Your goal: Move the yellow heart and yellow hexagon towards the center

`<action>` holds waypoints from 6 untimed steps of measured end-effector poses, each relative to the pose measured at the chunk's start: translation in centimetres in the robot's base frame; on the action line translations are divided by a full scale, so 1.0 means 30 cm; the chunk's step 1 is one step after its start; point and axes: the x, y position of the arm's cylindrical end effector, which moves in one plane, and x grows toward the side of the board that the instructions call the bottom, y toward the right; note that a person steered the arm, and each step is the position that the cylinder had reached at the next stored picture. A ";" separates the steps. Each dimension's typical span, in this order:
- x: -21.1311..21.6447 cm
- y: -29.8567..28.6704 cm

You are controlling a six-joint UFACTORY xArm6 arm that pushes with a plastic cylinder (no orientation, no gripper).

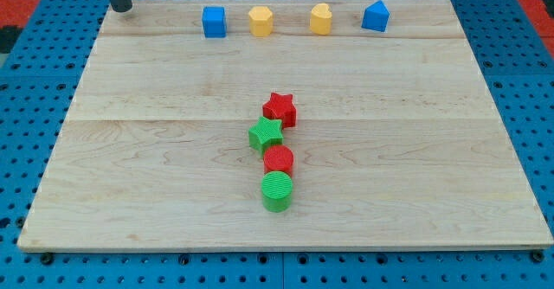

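Parked at the upper left corner of the frame, our tip (122, 9) rests just at the edge of the wooden board (156, 176), touching no block and pushing nothing; being a bare rod, it has nothing to clench or release, so we can only say it stands free. We judge that it sits there because the push has not yet begun, and from that corner it has an open run along the row at the top of the frame. That row holds, from frame left to frame right, the blue cube (214, 22), the yellow hexagon (260, 20), the yellow heart (321, 18) and the blue triangular block (376, 16), each apart from its neighbour. Both yellow blocks lie near the top edge, well apart from our tip, with the blue cube standing between the tip and the hexagon. Near the middle of the frame a close chain runs downward: the red star (280, 109), the green star (266, 135), the red cylinder (279, 160) and the green cylinder (277, 191), neighbours touching or nearly so. We judge that the yellow pair must be pushed down-frame from behind, so we would need to get above them, and the red star crowds the spot where they are headed.
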 end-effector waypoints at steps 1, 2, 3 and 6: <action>0.000 0.000; 0.000 0.000; 0.000 0.000; -0.001 0.023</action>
